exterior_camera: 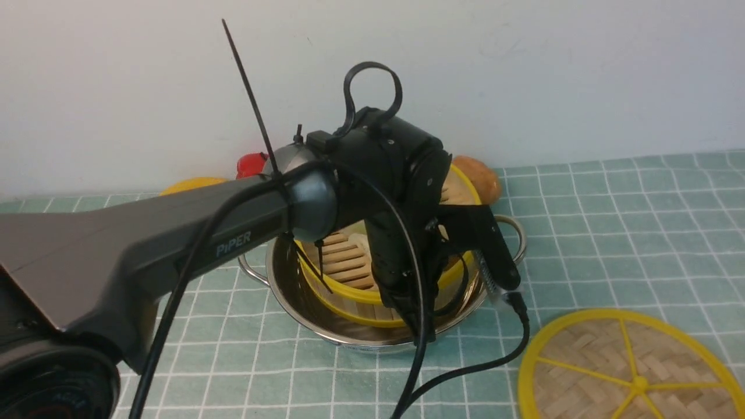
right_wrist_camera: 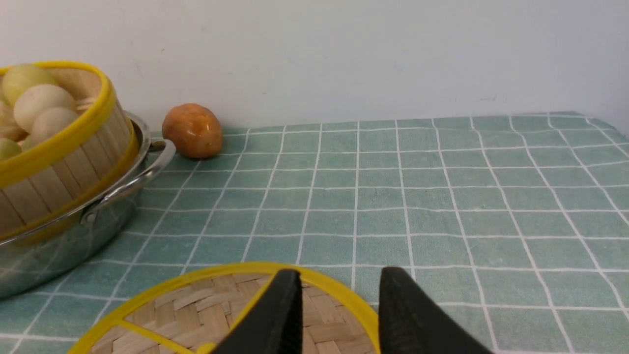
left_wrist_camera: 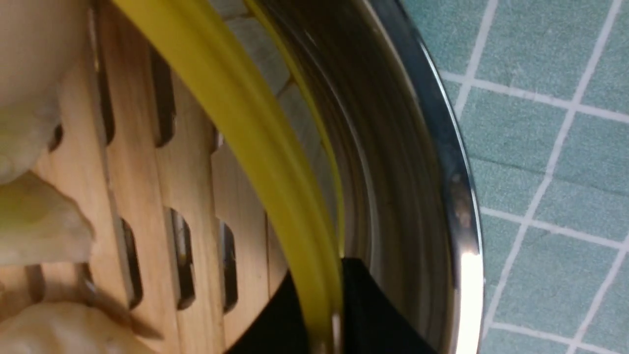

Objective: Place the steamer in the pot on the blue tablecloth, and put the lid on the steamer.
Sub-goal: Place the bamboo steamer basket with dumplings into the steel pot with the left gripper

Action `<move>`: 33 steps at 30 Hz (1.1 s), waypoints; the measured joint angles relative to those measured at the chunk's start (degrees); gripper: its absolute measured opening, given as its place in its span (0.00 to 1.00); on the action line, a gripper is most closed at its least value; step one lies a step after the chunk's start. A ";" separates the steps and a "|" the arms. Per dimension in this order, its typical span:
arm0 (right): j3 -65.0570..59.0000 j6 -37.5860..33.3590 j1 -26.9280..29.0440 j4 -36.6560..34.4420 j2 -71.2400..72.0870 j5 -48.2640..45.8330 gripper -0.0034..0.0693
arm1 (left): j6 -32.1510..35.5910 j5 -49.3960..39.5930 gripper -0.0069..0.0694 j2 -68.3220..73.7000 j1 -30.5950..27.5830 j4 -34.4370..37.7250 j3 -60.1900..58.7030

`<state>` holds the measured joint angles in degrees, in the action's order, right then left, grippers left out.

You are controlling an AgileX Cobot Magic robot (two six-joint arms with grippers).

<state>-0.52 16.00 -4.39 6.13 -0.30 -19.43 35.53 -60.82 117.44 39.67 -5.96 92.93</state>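
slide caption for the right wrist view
Open jaws hang short of the lid; the steamer sits tilted in the pot.

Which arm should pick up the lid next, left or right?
Right. The right gripper, open, hangs short of the lid; the left gripper is clamped on the steamer rim inside the pot.

Plain off-white wall [right_wrist_camera: 344, 49] filling the backdrop, matte, faintly scuffed, soft even light, a cool bluish cast
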 joint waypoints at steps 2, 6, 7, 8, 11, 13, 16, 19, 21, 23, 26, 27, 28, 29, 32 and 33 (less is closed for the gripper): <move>0.00 0.00 0.00 0.00 0.00 0.00 0.38 | -0.29 0.20 0.13 0.52 0.00 0.00 0.00; 0.00 0.00 0.00 0.00 0.00 0.00 0.38 | -1.61 0.49 0.13 1.53 0.00 -0.14 0.00; 0.00 0.00 0.00 0.00 0.00 0.00 0.38 | -2.45 0.49 0.13 2.01 0.00 -0.19 0.00; 0.00 0.00 0.00 0.00 0.00 0.00 0.38 | -2.72 0.49 0.13 2.15 0.00 -0.19 0.00; 0.00 0.00 0.00 0.00 0.00 0.00 0.38 | -3.45 0.49 0.13 2.40 0.00 -0.21 0.00; 0.00 0.00 0.00 0.00 0.00 0.00 0.38 | -3.52 0.32 0.13 2.40 0.00 -0.26 0.00; 0.00 0.00 0.00 0.00 0.00 0.00 0.38 | -3.52 -0.53 0.15 2.40 0.00 -0.28 0.00; 0.00 0.00 0.00 0.00 0.00 0.00 0.38 | -3.56 -1.66 0.22 2.40 0.00 -0.32 0.00; 0.00 0.00 0.00 0.00 0.00 0.00 0.38 | -3.56 -1.98 0.28 2.40 0.00 -0.50 0.13; 0.00 0.00 0.00 -0.06 0.00 0.00 0.38 | -3.56 -1.98 0.36 2.33 0.00 -1.06 0.39; 0.00 0.00 0.00 -0.06 0.00 0.00 0.38 | -3.70 -2.41 0.52 1.91 0.00 -1.69 0.47; 0.00 0.00 0.00 -0.06 0.00 0.00 0.38 | -3.86 -2.75 0.57 1.84 0.00 -1.75 0.58; 0.00 0.00 0.00 -0.06 0.00 0.00 0.38 | -4.15 -3.43 0.60 1.76 0.00 -1.89 0.85; 0.00 0.00 0.00 -0.06 0.00 0.00 0.38 | -4.58 -3.95 0.63 1.55 0.00 -1.88 1.22; 0.00 0.00 0.00 -0.06 0.00 0.00 0.38 | -5.36 -6.77 0.71 0.37 0.00 -2.01 3.92; 0.00 0.00 0.00 -0.06 0.00 0.00 0.38 | -5.37 -6.96 0.72 0.27 0.00 -2.01 4.16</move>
<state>-0.52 16.00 -4.39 6.07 -0.30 -19.43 30.16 -67.77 117.72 39.67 -7.97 97.09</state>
